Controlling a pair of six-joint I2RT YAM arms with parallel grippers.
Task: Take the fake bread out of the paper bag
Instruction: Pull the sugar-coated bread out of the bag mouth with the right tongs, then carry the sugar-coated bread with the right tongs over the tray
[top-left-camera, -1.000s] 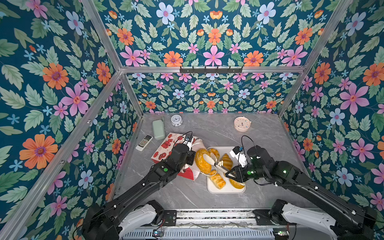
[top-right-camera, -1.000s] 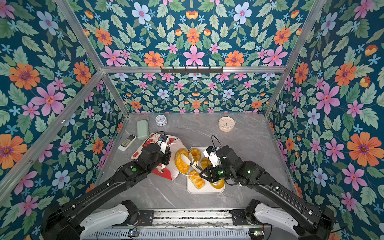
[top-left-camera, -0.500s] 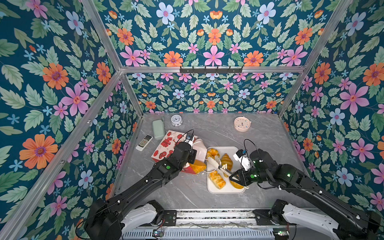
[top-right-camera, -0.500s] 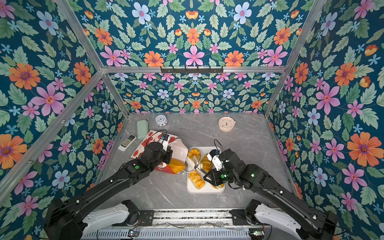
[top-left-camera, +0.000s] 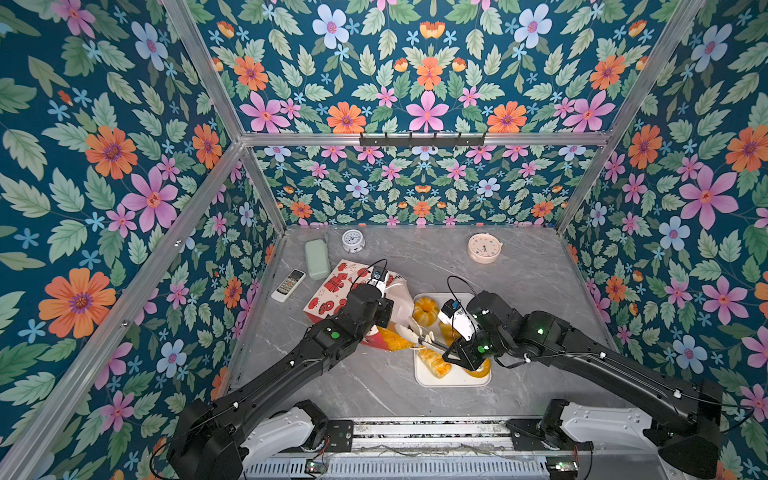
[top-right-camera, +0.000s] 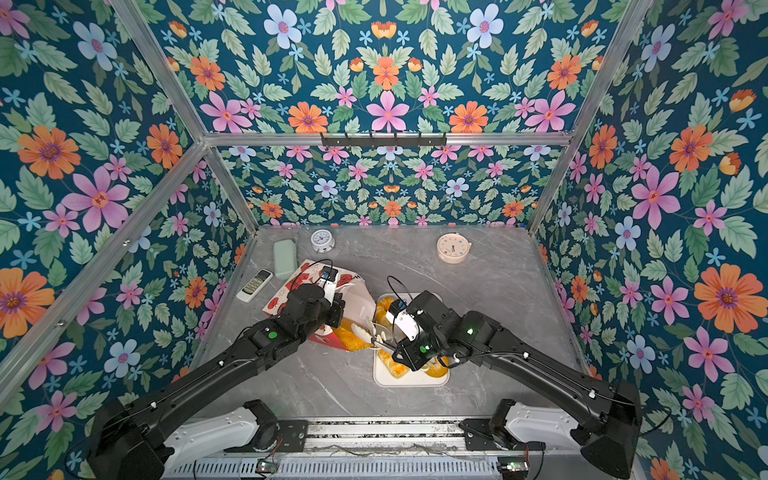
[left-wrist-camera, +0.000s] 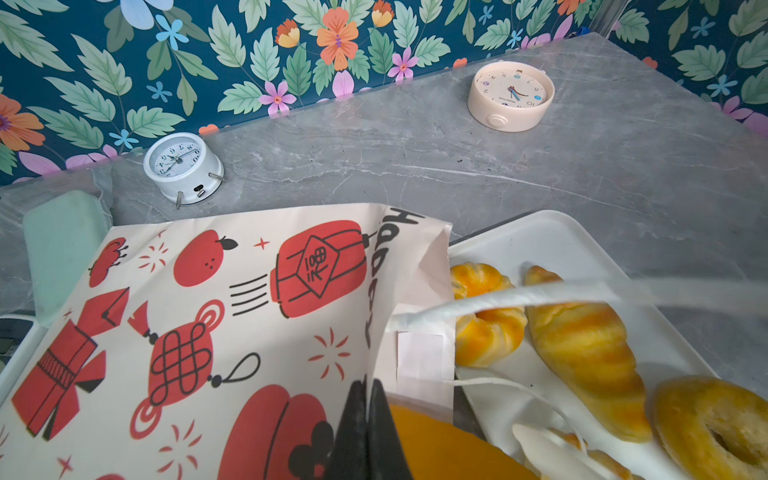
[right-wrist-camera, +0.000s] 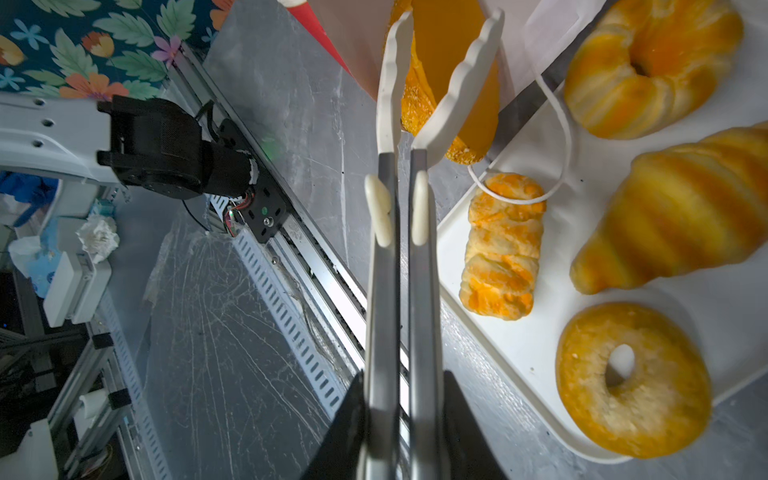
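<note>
The paper bag (top-left-camera: 332, 286) (left-wrist-camera: 208, 311) lies on its side, white with red pictures, its mouth beside the white tray (top-left-camera: 453, 378). My left gripper (left-wrist-camera: 368, 390) is shut on the bag's mouth edge. My right gripper (right-wrist-camera: 402, 376) is shut on metal tongs (right-wrist-camera: 399, 249) with white tips. Those tips straddle the long seeded loaf (right-wrist-camera: 417, 112) (top-left-camera: 392, 338), which sticks out of the bag mouth. On the tray lie a fluted bun (top-left-camera: 424, 309), a braided roll (right-wrist-camera: 503, 249), a croissant (right-wrist-camera: 673, 208) and a ring bagel (right-wrist-camera: 631, 378). One cord handle (right-wrist-camera: 561, 137) drapes over the tray.
At the back stand a white alarm clock (top-left-camera: 353, 241) and a pink clock (top-left-camera: 484, 248). A green case (top-left-camera: 316, 259) and a remote (top-left-camera: 288, 285) lie left of the bag. The arms' rail (top-left-camera: 415, 428) runs along the front edge.
My left gripper has held the bag's mouth at about the same height. The loaf, raised a second ago, now lies low at the mouth. The tongs have followed it slightly forward.
</note>
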